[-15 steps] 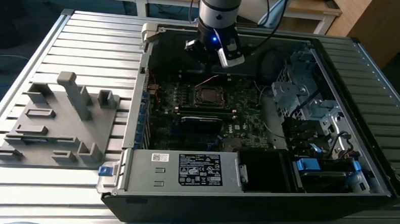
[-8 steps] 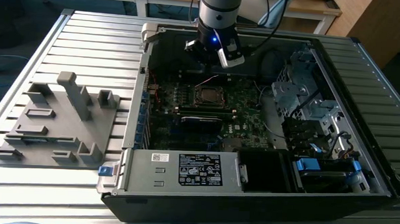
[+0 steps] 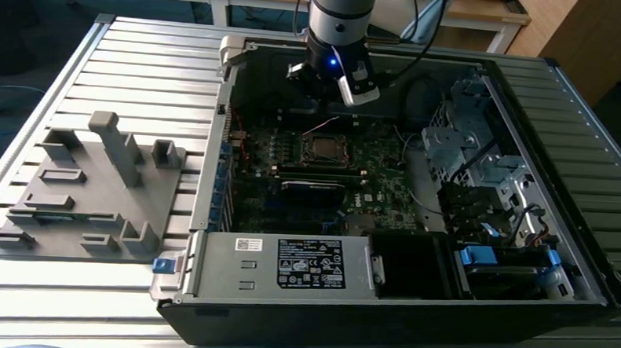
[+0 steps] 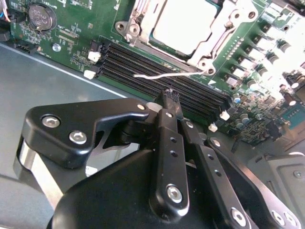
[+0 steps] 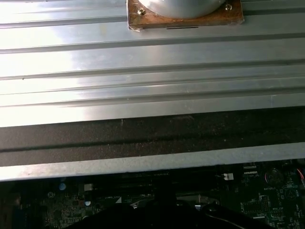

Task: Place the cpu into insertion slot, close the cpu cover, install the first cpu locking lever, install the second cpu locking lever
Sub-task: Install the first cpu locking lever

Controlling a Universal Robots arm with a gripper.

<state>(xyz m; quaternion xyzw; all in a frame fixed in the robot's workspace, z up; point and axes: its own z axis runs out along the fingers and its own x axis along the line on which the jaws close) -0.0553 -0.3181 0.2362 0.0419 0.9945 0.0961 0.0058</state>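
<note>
In the second wrist view the cpu shows its pale silver top inside the insertion slot on the green board. The cpu cover, a silvery frame, lies flat around it. A thin wire locking lever stands loose above the black memory slots. My gripper hovers just short of that lever, its black fingers pressed together with nothing between them. In the exterior view the arm hangs over the far side of the open case, above the insertion slot.
The open computer case lies on a ribbed aluminium table. A labelled grey power supply box fills the near side. A grey plastic fixture sits at the exterior view's left. Drive bays and cables crowd the exterior view's right.
</note>
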